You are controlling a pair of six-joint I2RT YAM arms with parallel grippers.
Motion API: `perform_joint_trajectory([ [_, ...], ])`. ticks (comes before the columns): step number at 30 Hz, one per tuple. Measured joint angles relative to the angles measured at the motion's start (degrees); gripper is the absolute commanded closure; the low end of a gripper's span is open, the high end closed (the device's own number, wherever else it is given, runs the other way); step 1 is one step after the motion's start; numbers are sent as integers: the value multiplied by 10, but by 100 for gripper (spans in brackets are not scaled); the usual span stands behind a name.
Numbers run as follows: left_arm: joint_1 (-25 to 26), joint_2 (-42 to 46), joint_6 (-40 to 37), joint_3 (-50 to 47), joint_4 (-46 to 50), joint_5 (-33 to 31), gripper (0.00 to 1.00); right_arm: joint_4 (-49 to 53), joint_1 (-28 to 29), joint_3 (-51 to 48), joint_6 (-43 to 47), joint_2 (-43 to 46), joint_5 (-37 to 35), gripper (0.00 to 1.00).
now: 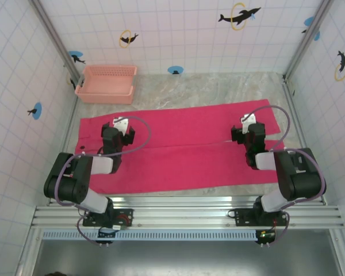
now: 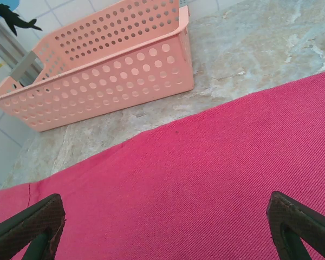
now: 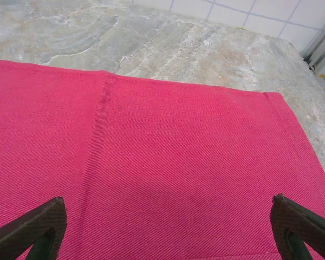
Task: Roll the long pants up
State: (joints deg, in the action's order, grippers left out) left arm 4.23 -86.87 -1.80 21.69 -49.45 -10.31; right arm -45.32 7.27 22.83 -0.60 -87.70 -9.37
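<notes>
The pants (image 1: 184, 149) lay flat and full length across the desk (image 1: 218, 86), the two legs side by side, one behind the other, with a line between them. What looked like a stitched hem showed at the right end in the right wrist view. No fold, roll or bunching was visible anywhere, so the rolling seemed not yet begun; all of it was left to do.

The left end effector (image 2: 165, 219) hung over the left part of the cloth, fingers spread wide, nothing between them. The right end effector (image 3: 168, 219) hung over the right part, equally spread and empty. Neither touched the cloth.

A basket (image 1: 107, 84) sat at the far left corner, just beyond the pants.
</notes>
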Motion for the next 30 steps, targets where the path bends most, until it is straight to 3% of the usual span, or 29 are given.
perform_joint_trajectory([
  [24,2,2,0,3,10,-3,2,1,1,0,0,1,-3,1],
  [26,10,25,2,52,132,-18,2,87,11,25,-4,23,-26,1],
  [27,14,38,10,108,225,-23,2,188,18,71,-14,40,-45,1],
  [30,11,46,68,353,465,-16,2,465,35,304,-49,46,-80,1],
])
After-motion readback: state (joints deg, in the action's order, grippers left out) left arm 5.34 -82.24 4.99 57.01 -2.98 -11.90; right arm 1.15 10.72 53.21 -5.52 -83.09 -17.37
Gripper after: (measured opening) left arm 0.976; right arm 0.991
